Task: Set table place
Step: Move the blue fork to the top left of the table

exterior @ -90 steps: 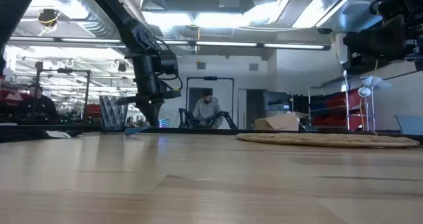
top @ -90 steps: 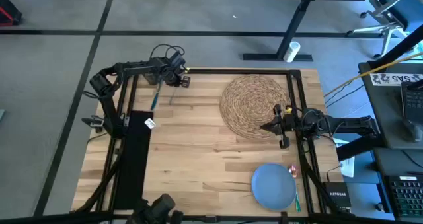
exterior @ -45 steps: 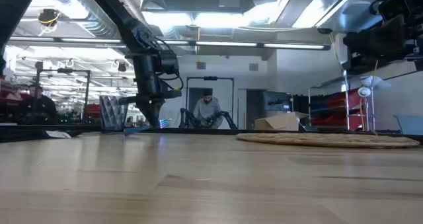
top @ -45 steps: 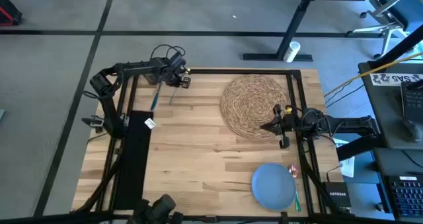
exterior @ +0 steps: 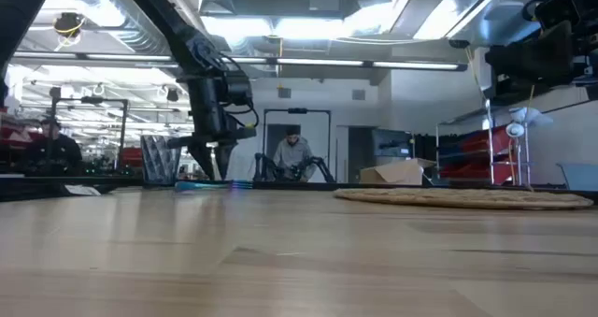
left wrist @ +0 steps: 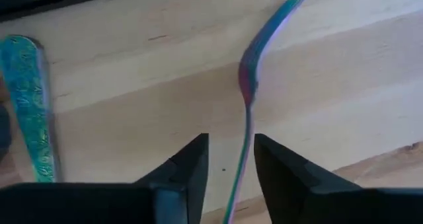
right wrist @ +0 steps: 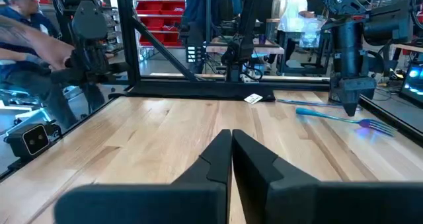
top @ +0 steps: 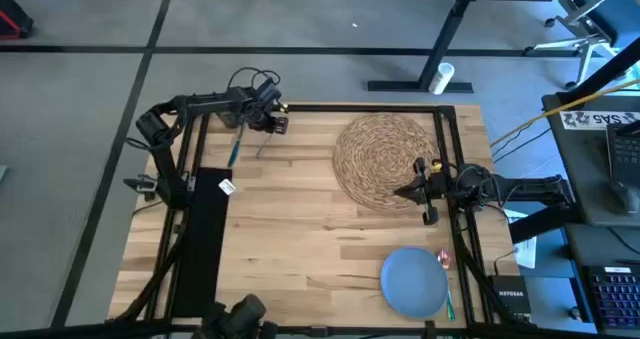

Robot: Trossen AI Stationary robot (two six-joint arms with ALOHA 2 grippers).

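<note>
The left gripper (left wrist: 230, 163) hangs over the table's (top: 300, 219) far left corner, fingers parted around a teal fork (left wrist: 254, 85) — not clamped. The right gripper (right wrist: 231, 154) — fingers pressed together — waits beside the placemat (top: 385, 159).

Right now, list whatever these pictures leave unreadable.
- High view: the cutlery beside the blue plate is too small to tell the pieces apart.
- Left wrist view: the open left gripper hides the fork handle's end, and the gripper body cuts off a second teal piece.
- High view: whether the right gripper touches the placemat cannot be judged from above.
</note>
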